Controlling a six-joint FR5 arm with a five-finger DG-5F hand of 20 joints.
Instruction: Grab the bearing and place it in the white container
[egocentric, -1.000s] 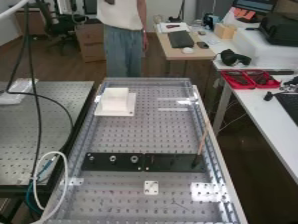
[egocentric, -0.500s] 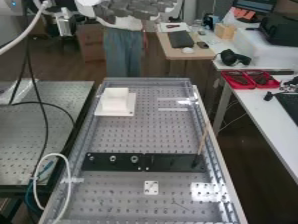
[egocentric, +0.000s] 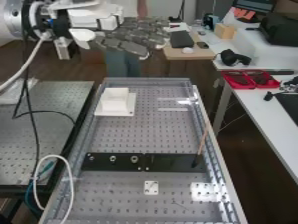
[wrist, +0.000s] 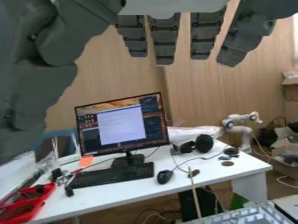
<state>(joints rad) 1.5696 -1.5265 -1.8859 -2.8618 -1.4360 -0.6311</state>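
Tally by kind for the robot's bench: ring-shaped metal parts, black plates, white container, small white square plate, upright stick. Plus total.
Ring-shaped metal parts: 2
Black plates, end to end: 2
White container: 1
Small white square plate: 1
Stick: 1
Total: 7
Not counted: a tiny piece by the rings, too small to identify.

In the high view I see red trays on a white desk toward two o'clock, what might be headphones just beyond, and a wooden desk at one o'clock.
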